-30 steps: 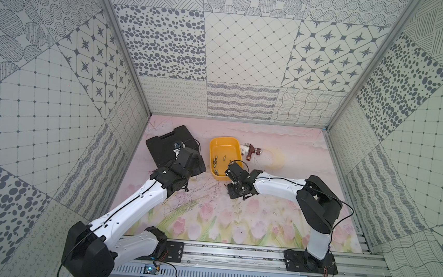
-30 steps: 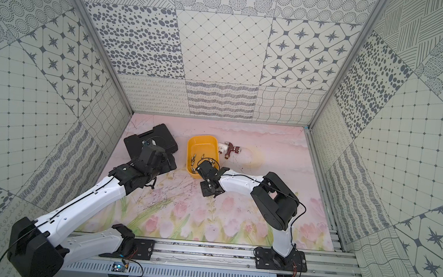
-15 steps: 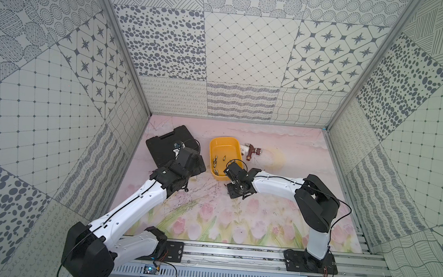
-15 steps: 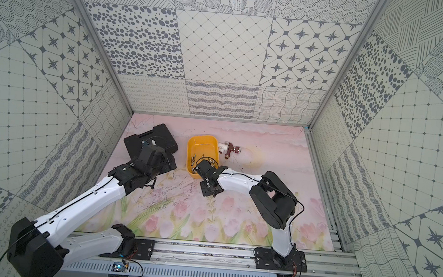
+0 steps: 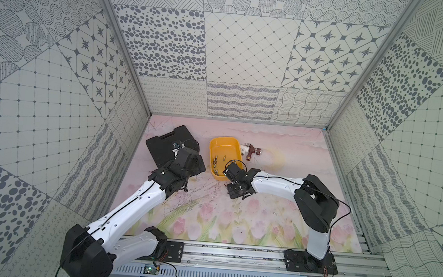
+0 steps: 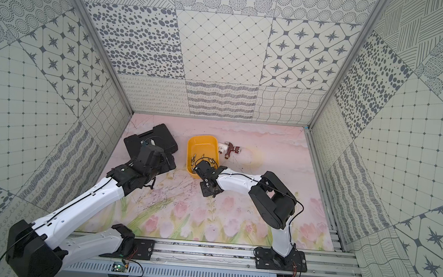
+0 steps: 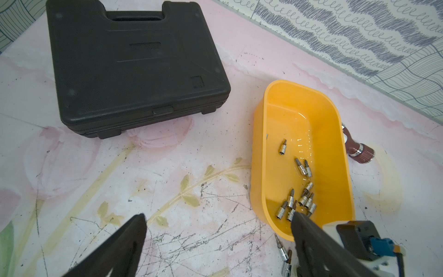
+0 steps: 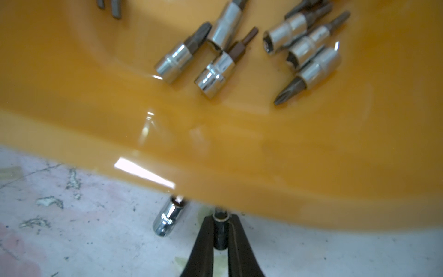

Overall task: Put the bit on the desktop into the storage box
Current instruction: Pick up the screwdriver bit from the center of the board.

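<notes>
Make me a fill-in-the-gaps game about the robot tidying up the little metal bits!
1. The right pincer is shut on a small metal ____ just outside the storage box.
2. The left pincer is ____ and holds nothing.
3. The storage box is coloured ____.
4. The closed tool case is coloured ____.

Missing words: bit, open, yellow, black.
</notes>
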`<action>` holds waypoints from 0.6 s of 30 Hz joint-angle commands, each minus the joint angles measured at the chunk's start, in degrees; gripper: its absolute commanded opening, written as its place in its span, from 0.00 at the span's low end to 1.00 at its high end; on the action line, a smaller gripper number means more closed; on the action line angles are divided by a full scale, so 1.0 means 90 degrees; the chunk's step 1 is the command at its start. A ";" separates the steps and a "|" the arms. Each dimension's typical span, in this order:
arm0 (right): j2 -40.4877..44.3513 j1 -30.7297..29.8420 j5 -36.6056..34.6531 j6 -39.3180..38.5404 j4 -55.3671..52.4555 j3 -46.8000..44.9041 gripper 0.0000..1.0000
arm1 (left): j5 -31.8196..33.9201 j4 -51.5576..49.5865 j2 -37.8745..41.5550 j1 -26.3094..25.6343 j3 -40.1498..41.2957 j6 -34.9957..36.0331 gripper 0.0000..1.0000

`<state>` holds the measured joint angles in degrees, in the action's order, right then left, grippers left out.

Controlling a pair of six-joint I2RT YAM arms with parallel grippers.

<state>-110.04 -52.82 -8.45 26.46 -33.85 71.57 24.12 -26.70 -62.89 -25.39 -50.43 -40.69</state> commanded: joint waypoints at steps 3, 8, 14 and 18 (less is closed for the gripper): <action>0.0481 -0.0025 -0.0087 -0.0056 -0.0197 -0.0117 0.08 | 0.0141 -0.0196 0.0102 0.0028 -0.0053 0.0019 0.99; 0.1139 -0.0022 -0.0130 -0.0054 -0.0098 -0.0279 0.08 | 0.0167 -0.0227 0.0163 0.0028 -0.0053 0.0038 0.99; 0.1836 0.0023 -0.0291 -0.0059 -0.0078 -0.0260 0.08 | 0.0181 -0.0237 0.0188 0.0037 -0.0055 0.0045 0.99; 0.1946 0.0164 -0.0287 -0.0170 0.0009 -0.0071 0.08 | 0.0128 -0.0204 0.0153 0.0028 -0.0051 0.0026 0.99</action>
<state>-93.01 -52.12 -9.91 26.15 -35.35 69.43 24.16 -27.73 -61.56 -25.39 -50.43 -40.69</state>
